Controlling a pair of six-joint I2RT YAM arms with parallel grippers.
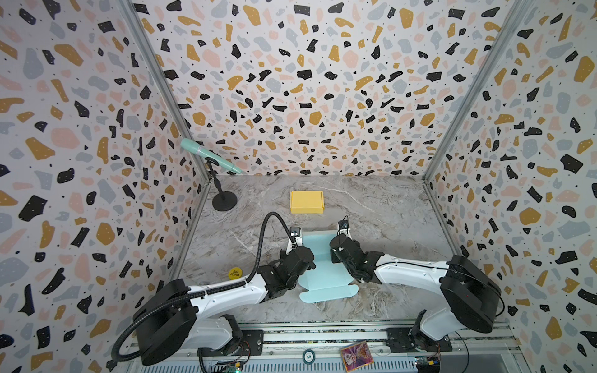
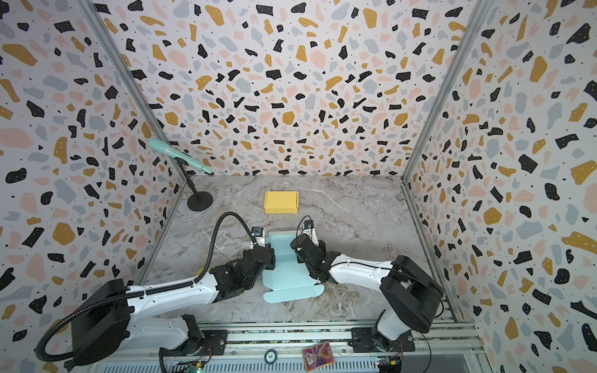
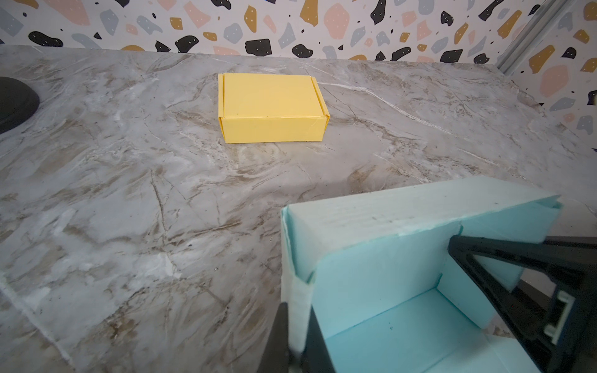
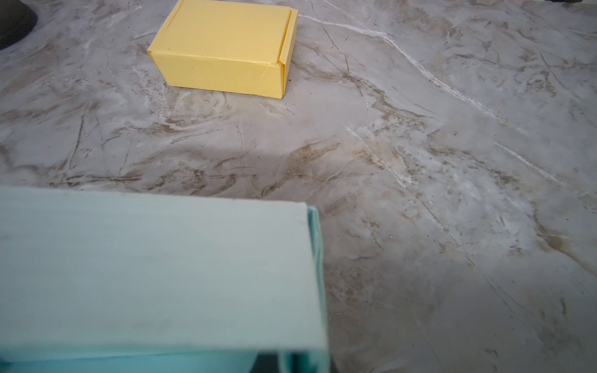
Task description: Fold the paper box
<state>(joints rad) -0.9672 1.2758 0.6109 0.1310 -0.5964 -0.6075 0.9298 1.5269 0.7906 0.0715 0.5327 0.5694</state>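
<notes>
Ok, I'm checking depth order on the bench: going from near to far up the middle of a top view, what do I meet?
Shiny card → light blue paper box → yellow box → terrazzo back wall.

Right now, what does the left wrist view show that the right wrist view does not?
Only the left wrist view shows the inside of the blue box, the left gripper pinching a side wall, and the patterned wall. Only the right wrist view shows the box's outer wall close up, with just the right gripper's fingertips visible. Both show the yellow box and the marble table.
</notes>
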